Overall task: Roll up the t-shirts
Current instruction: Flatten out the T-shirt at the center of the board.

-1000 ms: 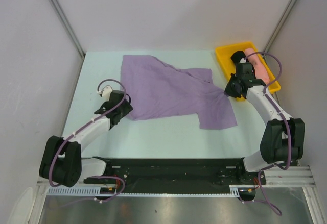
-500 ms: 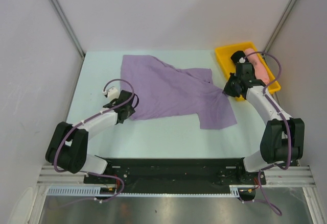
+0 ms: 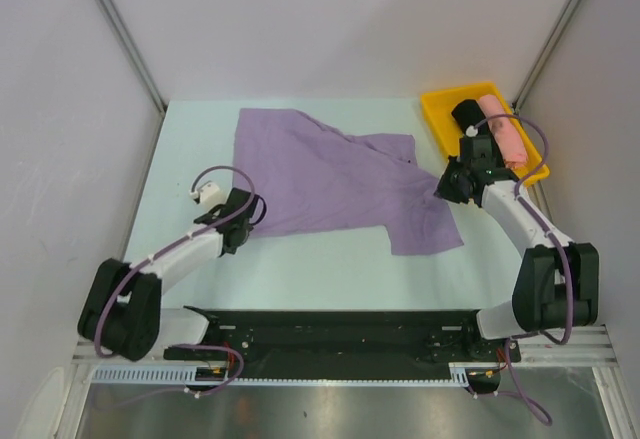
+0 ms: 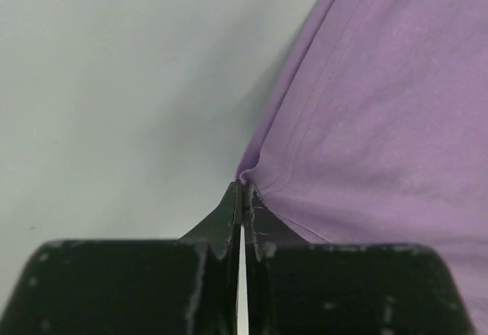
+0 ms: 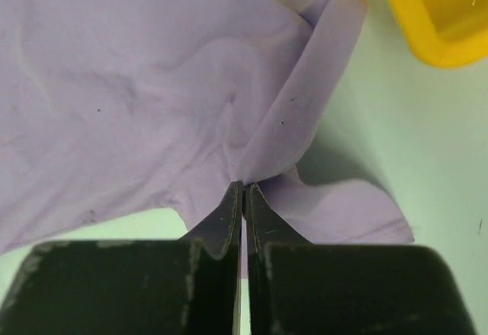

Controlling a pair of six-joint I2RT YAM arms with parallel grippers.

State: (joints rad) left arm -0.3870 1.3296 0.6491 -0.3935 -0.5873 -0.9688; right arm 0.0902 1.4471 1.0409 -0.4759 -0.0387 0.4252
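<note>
Both left pincer (image 4: 242, 188) and right pincer (image 5: 244, 188) pinch the t-shirt (image 3: 330, 174).

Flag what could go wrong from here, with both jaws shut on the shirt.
1. The left jaws hold only the hem edge of the t-shirt; a pull may slip it free.
2. The right jaws pinch a bunched fold, and the cloth lies creased, so a roll may come out uneven.
3. The right arm works beside the yellow tray; a swing could nudge it.

Dark lump (image 3: 465, 112) in tray (image 3: 438, 95), perhaps cloth
</note>
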